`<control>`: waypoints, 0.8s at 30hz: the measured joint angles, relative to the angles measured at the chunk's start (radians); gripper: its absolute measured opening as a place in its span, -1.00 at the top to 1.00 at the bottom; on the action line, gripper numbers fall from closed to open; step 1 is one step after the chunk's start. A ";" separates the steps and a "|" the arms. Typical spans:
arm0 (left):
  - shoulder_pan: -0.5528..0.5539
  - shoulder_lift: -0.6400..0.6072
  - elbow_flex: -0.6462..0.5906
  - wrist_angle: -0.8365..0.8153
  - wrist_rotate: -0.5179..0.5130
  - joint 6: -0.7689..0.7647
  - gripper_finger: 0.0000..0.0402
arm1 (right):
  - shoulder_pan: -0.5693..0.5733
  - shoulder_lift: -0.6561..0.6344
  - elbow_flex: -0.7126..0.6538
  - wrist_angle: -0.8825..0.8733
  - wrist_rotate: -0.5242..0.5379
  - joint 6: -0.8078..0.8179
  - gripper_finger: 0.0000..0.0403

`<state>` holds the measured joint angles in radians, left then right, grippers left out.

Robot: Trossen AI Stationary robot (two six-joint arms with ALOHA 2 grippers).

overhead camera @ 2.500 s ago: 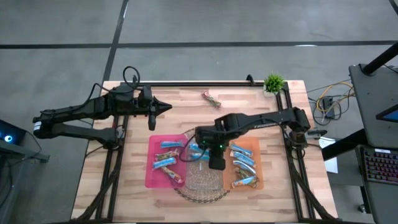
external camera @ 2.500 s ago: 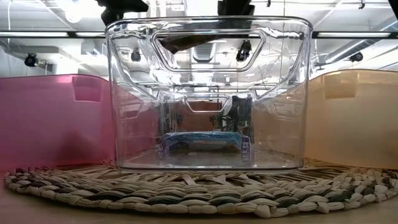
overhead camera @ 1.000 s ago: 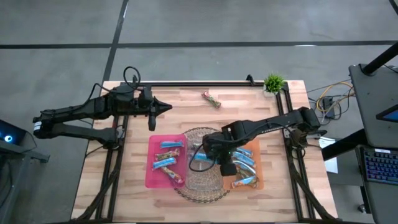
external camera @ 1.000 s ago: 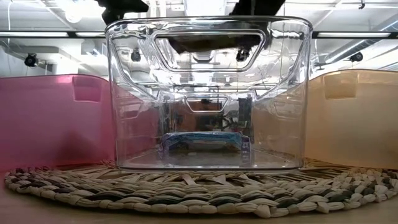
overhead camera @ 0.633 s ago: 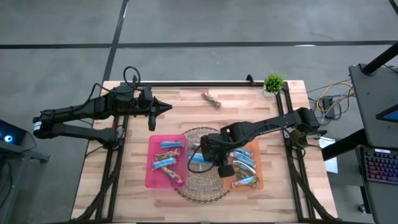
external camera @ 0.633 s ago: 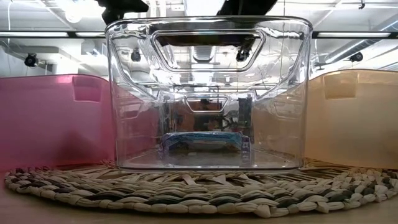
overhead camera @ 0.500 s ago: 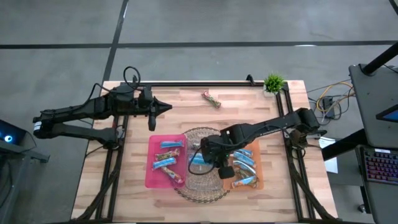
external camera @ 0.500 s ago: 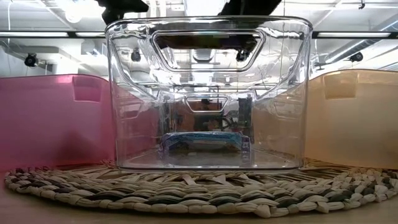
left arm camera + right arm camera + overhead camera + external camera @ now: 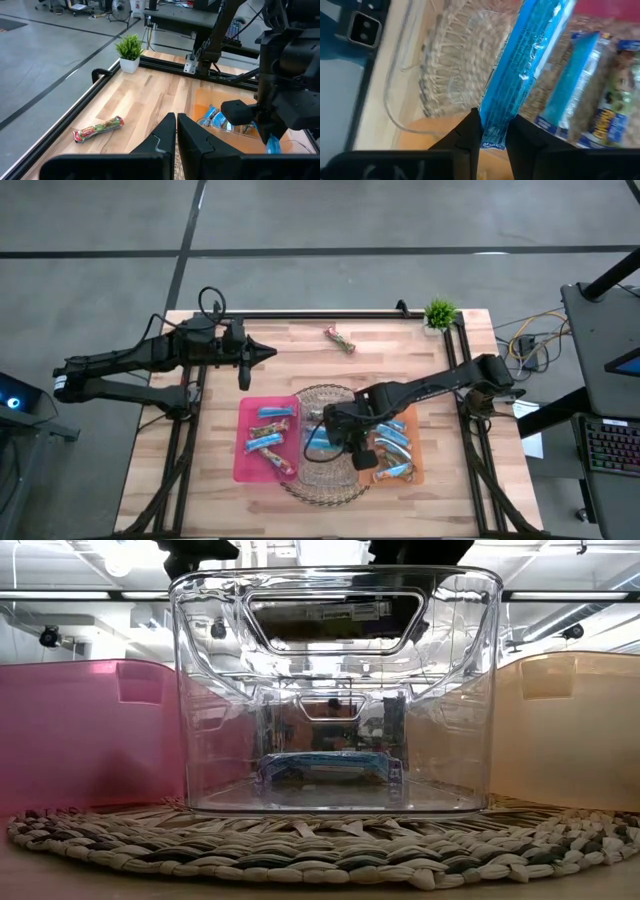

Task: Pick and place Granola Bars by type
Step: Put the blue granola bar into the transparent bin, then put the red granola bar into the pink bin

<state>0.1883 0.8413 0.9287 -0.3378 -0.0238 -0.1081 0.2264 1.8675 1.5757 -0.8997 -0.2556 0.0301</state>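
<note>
My right gripper (image 9: 495,127) is shut on a blue granola bar (image 9: 525,55) and stands over the clear bin (image 9: 322,442) in the middle of the table. The left wrist view shows this bar (image 9: 272,145) under the right arm. Another blue bar (image 9: 325,765) lies flat on the clear bin's floor. More bars lie in the pink bin (image 9: 245,465) and in the orange bin (image 9: 412,420). A red and green bar (image 9: 340,338) lies on the bare wood at the far side. My left gripper (image 9: 270,352) hovers shut at the far left, touching nothing. My right gripper pinches one short end of the blue bar (image 9: 495,117) between its two fingers. The fingers come from above, slanting down, and lie in line with the bar's length. The bar hangs away below them over the clear bin; its far end leaves the wrist picture.
The clear bin stands on a round woven mat (image 9: 325,490), with the pink bin on its left and the orange bin on its right. A small potted plant (image 9: 439,312) stands at the far right corner. Black rails (image 9: 320,315) frame the table. Bare wood lies along the far side.
My right gripper has sunk a little and shifted toward the table's near side, still over the clear bin. It has kept the blue bar between its fingers.
</note>
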 joint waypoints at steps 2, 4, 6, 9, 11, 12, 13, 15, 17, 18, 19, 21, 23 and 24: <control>0.000 0.000 0.000 0.000 0.000 0.000 1.00 | 0.001 0.000 -0.011 0.023 -0.012 0.022 0.60; 0.000 0.000 0.000 0.000 0.003 0.000 1.00 | 0.002 0.000 -0.018 0.029 -0.015 0.040 0.52; 0.000 0.000 0.000 0.000 0.003 0.000 1.00 | 0.003 0.000 -0.022 0.032 -0.015 0.058 0.45; 0.000 0.000 0.000 0.000 0.003 0.000 1.00 | 0.003 0.000 -0.023 0.038 -0.015 0.078 0.36; 0.000 0.000 0.000 0.000 0.003 0.000 1.00 | 0.003 0.000 -0.022 0.047 -0.015 0.078 0.32; 0.000 0.000 0.000 0.000 0.003 0.000 1.00 | 0.003 0.000 -0.022 0.045 -0.015 0.079 0.30; 0.000 0.000 0.000 0.000 0.003 0.000 1.00 | 0.003 0.000 -0.020 0.041 -0.015 0.080 0.29; 0.000 0.000 0.000 0.000 0.003 0.000 1.00 | 0.003 0.000 -0.011 0.043 -0.008 0.082 0.29; 0.000 0.000 0.000 0.000 0.002 0.000 1.00 | 0.000 -0.001 0.002 0.042 0.002 0.082 0.30; 0.000 0.000 0.000 0.000 0.002 0.000 1.00 | 0.000 -0.003 0.010 0.041 0.021 0.081 0.31; 0.000 0.000 0.000 0.000 0.002 0.000 1.00 | -0.001 -0.004 0.019 0.035 0.049 0.082 0.33; 0.000 0.000 0.000 0.000 0.002 0.000 1.00 | -0.004 -0.012 0.043 0.007 0.115 0.078 0.37; 0.000 0.000 0.000 0.000 0.002 0.000 1.00 | -0.017 -0.025 0.072 -0.031 0.170 0.064 0.43; 0.000 0.000 0.000 0.000 0.002 0.000 1.00 | -0.028 -0.034 0.081 -0.041 0.184 0.059 0.45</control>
<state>0.1883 0.8410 0.9287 -0.3378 -0.0223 -0.1081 0.1986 1.8338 1.6566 -0.9409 -0.0718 0.0890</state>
